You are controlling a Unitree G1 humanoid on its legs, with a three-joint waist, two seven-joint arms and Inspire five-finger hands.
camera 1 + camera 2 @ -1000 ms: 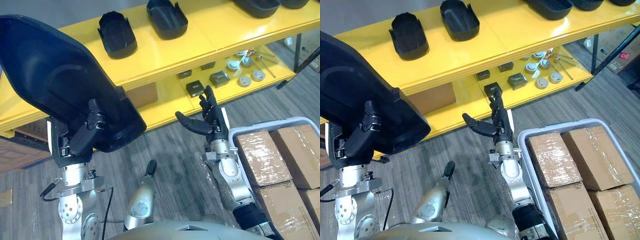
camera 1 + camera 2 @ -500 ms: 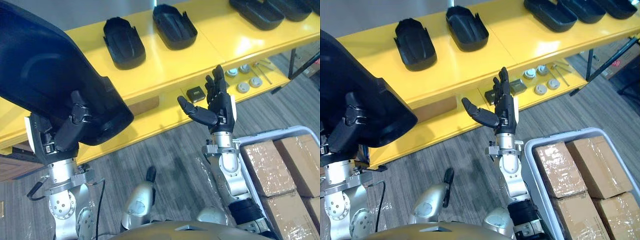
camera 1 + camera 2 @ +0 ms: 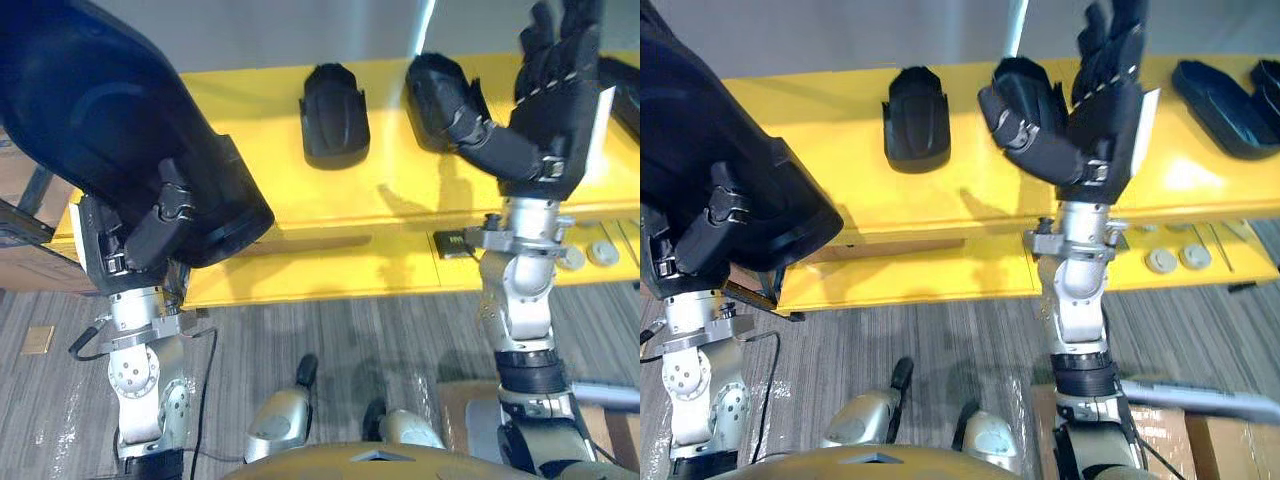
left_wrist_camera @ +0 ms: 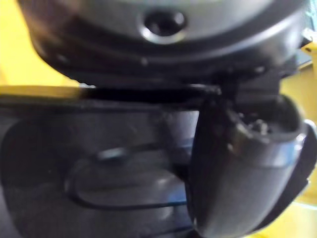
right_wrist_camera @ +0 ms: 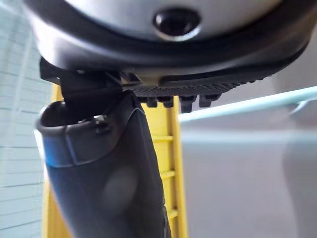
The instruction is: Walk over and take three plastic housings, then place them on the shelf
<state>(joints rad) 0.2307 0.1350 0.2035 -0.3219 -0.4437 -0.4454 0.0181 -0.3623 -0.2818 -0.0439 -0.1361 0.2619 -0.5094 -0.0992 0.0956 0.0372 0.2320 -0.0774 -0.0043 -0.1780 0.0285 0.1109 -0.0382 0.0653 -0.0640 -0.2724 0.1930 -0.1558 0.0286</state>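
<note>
Black plastic housing (image 3: 90,130) sits upper left, pinched by your left hand (image 3: 150,230) at one edge; it may slip or clip the yellow shelf (image 3: 330,215). Your right hand (image 3: 550,110), open upper right, could knock the shelved housing (image 3: 430,85).

big black housing (image 3: 100,130) is up, tilted, by the left end of the yellow shelf (image 3: 300,215); smaller housing (image 3: 335,115) and another housing (image 3: 430,85) lie on top.
</note>
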